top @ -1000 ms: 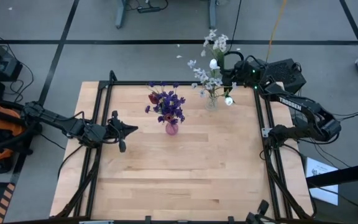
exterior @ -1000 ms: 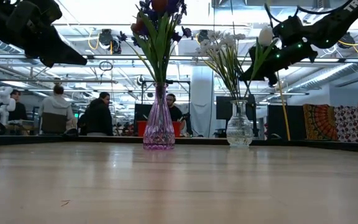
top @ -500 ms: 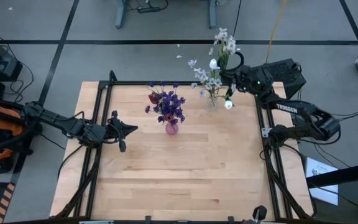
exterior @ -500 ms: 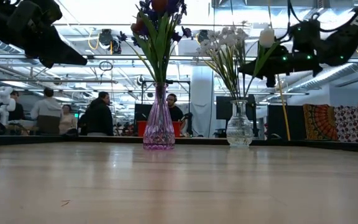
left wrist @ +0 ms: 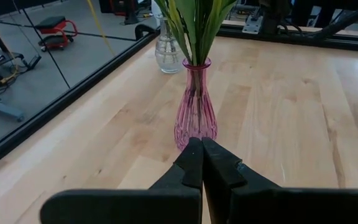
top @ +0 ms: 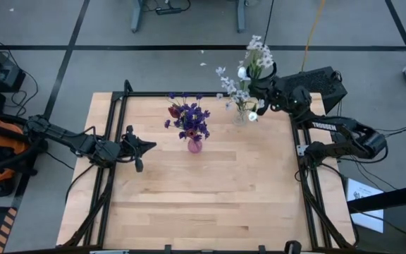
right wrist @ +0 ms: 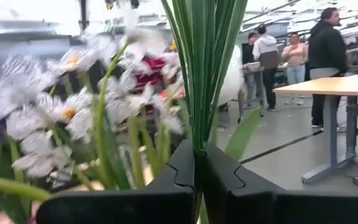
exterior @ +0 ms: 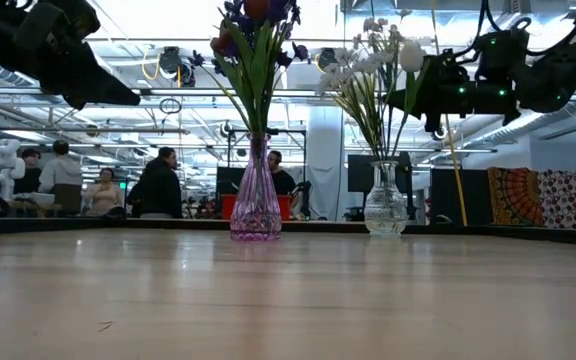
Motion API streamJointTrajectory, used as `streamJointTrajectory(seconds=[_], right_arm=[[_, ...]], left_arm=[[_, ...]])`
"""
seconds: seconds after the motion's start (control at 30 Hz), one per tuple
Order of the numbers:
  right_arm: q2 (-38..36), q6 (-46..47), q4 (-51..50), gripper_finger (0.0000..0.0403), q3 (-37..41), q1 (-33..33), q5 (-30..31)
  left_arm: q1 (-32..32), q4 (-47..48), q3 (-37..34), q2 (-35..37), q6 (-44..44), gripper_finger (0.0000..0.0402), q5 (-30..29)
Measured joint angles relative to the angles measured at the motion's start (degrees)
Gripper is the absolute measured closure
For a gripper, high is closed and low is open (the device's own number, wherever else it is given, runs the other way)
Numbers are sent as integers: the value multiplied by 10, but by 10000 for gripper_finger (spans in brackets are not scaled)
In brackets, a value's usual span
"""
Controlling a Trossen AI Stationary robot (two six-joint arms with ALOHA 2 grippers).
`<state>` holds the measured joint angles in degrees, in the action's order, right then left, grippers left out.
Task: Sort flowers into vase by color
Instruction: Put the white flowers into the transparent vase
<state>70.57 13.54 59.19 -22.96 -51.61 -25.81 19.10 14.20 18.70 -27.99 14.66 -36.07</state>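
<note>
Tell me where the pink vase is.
In the high view the pink vase stands on the far middle of the table, left of the clear vase and ahead of the left gripper.

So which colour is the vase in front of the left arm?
Pink, translucent with vertical ribs; the left wrist view shows it best.

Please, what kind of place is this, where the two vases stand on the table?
Probably a large robotics lab or open workshop. The wooden table has a black frame carrying two robot arms. In the low view, a wide hall lies behind, with people at desks and exposed ceiling pipes. The floor is bare grey.
</note>
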Motion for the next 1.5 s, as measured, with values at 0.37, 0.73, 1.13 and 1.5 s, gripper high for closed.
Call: streamJointTrajectory(seconds=[0.37,0.73,1.13,1.5], right_arm=[[35,-57,-48,402,0,23,3],[99,-62,-55,371,0,23,2],[99,-87,-66,362,0,23,3],[14,-142,-215,301,0,22,47]], left_arm=[[0,2,0,0,0,398,0],[0,2,0,0,0,398,0],[0,3,0,0,0,398,0],[0,8,0,0,0,398,0]])
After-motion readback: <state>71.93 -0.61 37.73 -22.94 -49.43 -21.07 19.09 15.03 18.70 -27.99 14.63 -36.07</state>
